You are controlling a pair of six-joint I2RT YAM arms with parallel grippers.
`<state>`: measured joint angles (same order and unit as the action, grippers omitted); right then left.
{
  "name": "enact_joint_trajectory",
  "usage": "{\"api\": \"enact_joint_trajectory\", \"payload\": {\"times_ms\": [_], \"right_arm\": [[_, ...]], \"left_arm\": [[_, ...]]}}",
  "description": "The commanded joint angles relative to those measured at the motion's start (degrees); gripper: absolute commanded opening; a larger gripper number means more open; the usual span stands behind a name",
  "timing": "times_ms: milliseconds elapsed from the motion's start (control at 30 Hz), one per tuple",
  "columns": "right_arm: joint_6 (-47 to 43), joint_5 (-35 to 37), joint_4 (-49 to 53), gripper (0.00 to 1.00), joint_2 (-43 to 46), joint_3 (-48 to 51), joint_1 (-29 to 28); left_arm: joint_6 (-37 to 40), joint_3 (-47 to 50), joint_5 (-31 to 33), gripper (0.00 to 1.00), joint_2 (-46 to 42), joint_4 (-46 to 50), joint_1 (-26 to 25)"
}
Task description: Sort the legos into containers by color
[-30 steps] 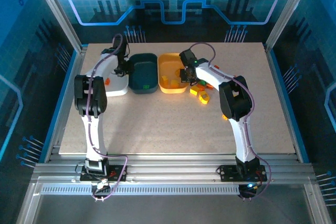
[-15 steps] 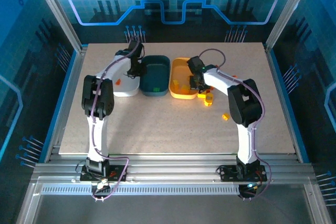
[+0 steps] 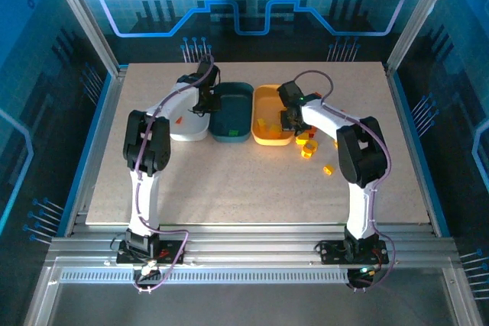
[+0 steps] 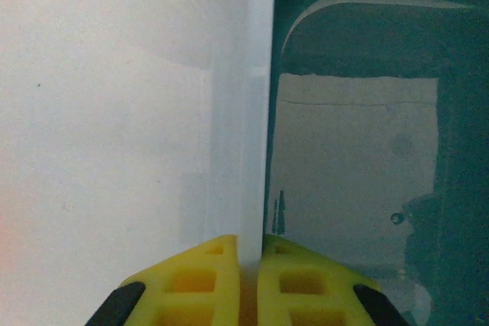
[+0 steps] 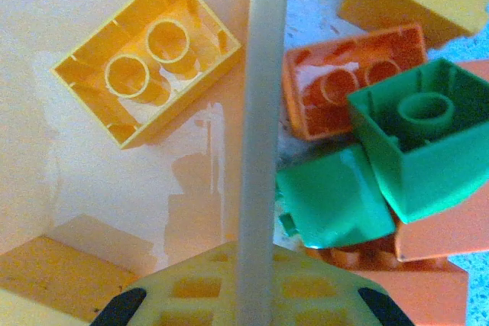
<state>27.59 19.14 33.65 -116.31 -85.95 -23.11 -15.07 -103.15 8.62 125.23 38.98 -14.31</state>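
White tub [image 3: 187, 131], dark teal tub [image 3: 229, 104] and orange tub [image 3: 263, 101] sit side by side at upper centre of the counter [image 3: 229, 188]. Clamped on the white tub's teal-side wall is the left gripper [image 4: 248, 246]. The right gripper [image 5: 252, 256] pinches the orange tub's right rim, with loose legos [image 3: 308, 145] just right of it.

white tub [image 3: 189, 132], teal tub [image 3: 233, 108], orange tub [image 3: 267, 104], green brick [image 5: 420, 143], red-orange brick [image 5: 344, 78], yellow-orange brick [image 5: 149, 66]

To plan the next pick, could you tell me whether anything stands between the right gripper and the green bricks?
Yes: the orange tub's wall, which the right gripper is shut on. The green bricks lie just outside it on the table.
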Motion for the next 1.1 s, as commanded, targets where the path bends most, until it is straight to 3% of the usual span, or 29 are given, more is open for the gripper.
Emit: {"api": "enact_joint_trajectory", "payload": {"times_ms": [0,233,367,433,500,667,833,1067], "right_arm": [[-0.8,-7.2,-2.9,0.12,-3.5,-4.5,-5.7],[0.0,-8.7,-2.0,0.14,-5.3,-6.1,-6.0],[-0.2,-9.2,-1.5,0.23,-4.6,-6.3,-5.7],[-0.8,-9.0,-0.8,0.30,-3.6,-6.7,-5.5],[-1.6,-9.2,0.1,0.35,-2.5,-7.2,-5.3],[-2.8,-8.6,2.1,0.48,1.2,-7.4,-4.3],[-2.9,-7.1,3.0,0.56,7.0,-3.9,-2.3],[-1.3,-3.2,3.8,0.63,15.2,6.5,1.5]], "left_arm": [[-2.4,3.7,-6.1,0.02,-1.0,0.2,-0.3],[0.2,5.1,-7.9,0.08,-2.2,-0.4,3.0],[-0.3,5.1,-9.3,0.16,-2.4,-0.5,2.9],[-0.8,5.3,-9.5,0.30,-2.8,-0.5,2.9],[-1.1,5.3,-9.2,0.37,-3.4,0.2,2.9],[-2.9,6.3,-8.8,0.73,-7.5,0.4,3.0],[-4.4,7.3,-11.6,0.98,-12.8,-0.4,3.1],[-6.6,11.6,-14.6,0.99,-18.8,-2.2,3.2]]}}
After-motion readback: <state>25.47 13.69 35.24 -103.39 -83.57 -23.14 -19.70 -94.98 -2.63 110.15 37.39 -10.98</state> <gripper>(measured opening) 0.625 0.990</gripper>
